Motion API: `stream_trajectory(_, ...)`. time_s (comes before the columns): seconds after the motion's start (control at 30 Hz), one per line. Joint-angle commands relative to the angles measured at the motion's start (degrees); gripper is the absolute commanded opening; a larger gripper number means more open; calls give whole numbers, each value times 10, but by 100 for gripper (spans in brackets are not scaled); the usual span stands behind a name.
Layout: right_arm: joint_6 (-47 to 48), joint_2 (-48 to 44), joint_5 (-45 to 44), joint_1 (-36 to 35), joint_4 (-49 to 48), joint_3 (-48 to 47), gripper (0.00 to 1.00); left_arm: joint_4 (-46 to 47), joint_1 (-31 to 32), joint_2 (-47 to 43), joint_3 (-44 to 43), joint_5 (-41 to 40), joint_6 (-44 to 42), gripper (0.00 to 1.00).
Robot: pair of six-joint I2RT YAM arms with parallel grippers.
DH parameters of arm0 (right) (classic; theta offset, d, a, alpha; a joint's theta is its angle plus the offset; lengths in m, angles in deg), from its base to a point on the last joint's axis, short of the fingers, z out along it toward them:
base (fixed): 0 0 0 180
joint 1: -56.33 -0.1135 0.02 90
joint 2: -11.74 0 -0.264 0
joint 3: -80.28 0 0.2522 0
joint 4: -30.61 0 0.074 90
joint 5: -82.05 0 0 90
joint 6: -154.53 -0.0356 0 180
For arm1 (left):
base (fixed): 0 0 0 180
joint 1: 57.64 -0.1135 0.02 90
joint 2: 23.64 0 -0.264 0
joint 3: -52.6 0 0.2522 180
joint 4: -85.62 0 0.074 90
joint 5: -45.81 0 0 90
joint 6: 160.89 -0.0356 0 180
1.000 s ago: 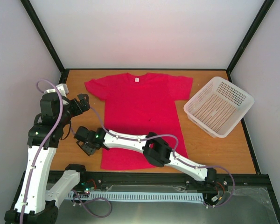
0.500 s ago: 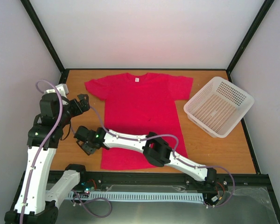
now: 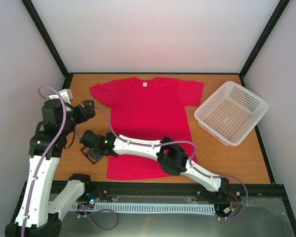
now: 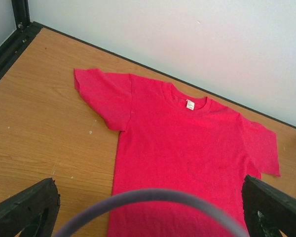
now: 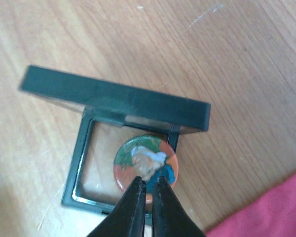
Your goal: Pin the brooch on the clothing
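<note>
I am holding my left gripper at the far left with its jaws spread wide and gripping nothing, looking over a grey cable toward the shirt.

Just right of it, my right gripper is hanging over the black case, which is lying open on the table just left of the shirt's near hem. The brooch is at my right gripper's tips. My right jaws are drawn to a narrow slit, tips over the brooch's near rim; I cannot tell whether they are actually pinching it.

That is where I am expecting trouble. With so little rim between my tips, the brooch could be slipping out as I lift. If a tip is catching the frame, the whole case may be coming up too.

Further right, the clothing is lying spread flat on the table. It is loose cloth, so pressing a pin in may be bunching it unless my left jaws are bracing it.

The white basket is sitting at the far right, well apart.
</note>
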Motion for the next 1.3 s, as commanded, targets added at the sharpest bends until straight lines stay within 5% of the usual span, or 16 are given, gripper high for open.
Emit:
stream_trajectory(0.0,-29,-76,39,6,-44,51,3,10,-3,-3,-5,5,-7,100)
stream_trajectory(0.1,-42,-106,69,14,-76,100,3,12,-3,-4,-4,8,-6,100)
stream_trajectory(0.33,-113,-108,177,44,-105,137,32,13,-3,-4,-3,12,-5,100)
stream_trajectory(0.6,-146,-93,263,74,-139,164,45,14,-3,-6,2,13,-5,100)
stream_trajectory(1.27,-134,2,306,86,-101,91,52,19,-3,-5,9,11,-7,100)
